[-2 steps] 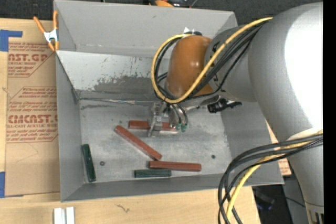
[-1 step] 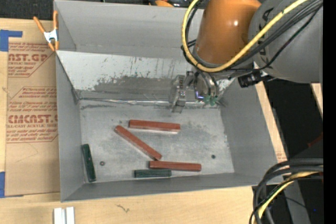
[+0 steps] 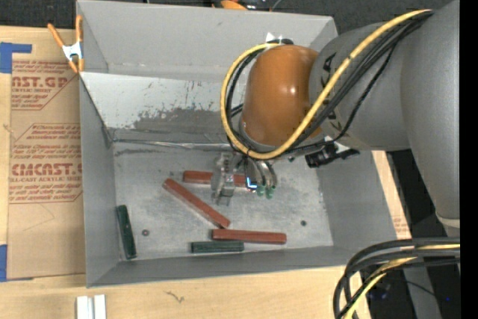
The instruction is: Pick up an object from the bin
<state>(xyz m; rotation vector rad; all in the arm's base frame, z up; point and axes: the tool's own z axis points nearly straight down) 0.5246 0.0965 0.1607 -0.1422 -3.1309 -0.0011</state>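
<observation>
My gripper (image 3: 225,187) reaches down under the arm's orange cover to the bin floor, right of the middle. It stands right at a short red-brown stick (image 3: 197,177) that lies flat and runs left from it. Whether the stick is gripped is hidden from me. Just below it, a longer red-brown stick (image 3: 196,203) lies slanted, its right end near the gripper's tip.
Another red-brown stick (image 3: 249,237) and a dark green stick (image 3: 216,247) lie along the bin's front wall. A second dark green stick (image 3: 125,231) lies in the front left corner. The arm and its cables cover the bin's right side.
</observation>
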